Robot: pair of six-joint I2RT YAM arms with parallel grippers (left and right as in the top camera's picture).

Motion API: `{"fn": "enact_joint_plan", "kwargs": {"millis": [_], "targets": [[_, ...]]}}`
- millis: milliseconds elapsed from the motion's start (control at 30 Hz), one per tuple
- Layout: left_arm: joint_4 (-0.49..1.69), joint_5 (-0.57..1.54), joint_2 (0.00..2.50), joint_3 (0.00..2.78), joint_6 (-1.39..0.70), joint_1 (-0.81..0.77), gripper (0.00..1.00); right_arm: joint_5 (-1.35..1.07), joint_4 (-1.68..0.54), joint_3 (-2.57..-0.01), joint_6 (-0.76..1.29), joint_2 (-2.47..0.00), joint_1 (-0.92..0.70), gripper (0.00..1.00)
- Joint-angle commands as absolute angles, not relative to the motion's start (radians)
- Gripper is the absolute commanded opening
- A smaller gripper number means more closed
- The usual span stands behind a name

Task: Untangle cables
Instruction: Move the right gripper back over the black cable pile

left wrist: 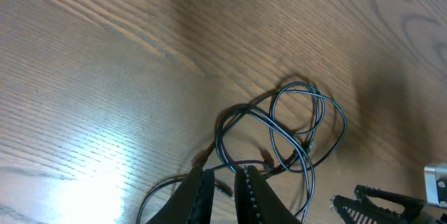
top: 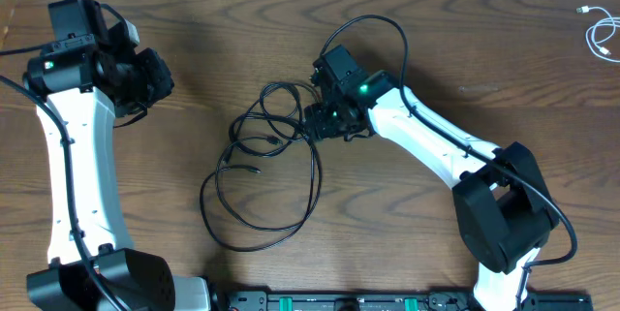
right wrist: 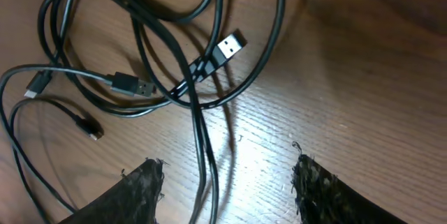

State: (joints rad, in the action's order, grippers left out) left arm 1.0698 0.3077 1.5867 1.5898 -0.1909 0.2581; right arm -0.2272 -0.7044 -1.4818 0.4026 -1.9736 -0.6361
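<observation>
Left side, toward the far left corner of the table (top: 465,20): the left fingers (top: 153,78) hang clenched, or very nearly so, with nothing between them. From the left wrist view the knot sits well ahead of them, not within reach.

Middle of the table, a little left of centre: the black cables (right wrist: 188,77) lie in one loose snarl. Small loops are stacked on its far side, and one big slack loop sags toward the near edge. I cannot trace which strand belongs to which cord.

Right of the snarl: the right fingers (top: 323,122) sit just beside its right edge, spread wide and holding nothing. In the right wrist view the crossings lie straight ahead of the tips. A flat plug (right wrist: 230,45) lies there, tilted toward the far right. A doubled strand runs from the crossing toward the wrist and passes between the fingers, closer to one of them. Its long axis runs roughly along the fingers' reach, not across the gap.

My judgement: the right arm is the nearer one by a wide margin, so the next pick is its job.

Far right corner: the white cable (top: 593,40) lies alone, well apart from the black pair.
</observation>
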Motion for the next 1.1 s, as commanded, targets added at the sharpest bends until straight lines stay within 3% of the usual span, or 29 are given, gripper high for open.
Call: {"fn": "enact_joint_plan", "kwargs": {"millis": [0, 800, 1067], "targets": [[1.073, 0.294, 1.581, 1.588, -0.204, 0.258, 0.17, -0.208, -0.702, -1.474, 0.416, -1.966, -0.644, 0.58], [1.077, 0.294, 1.581, 1.588, -0.204, 0.258, 0.17, -0.209, -0.639, -1.471, 0.414, -1.998, -0.664, 0.53], [1.077, 0.295, 1.582, 1.587, -0.204, 0.258, 0.17, -0.216, -0.564, -1.471, 0.41, -2.045, -0.69, 0.38]]}}
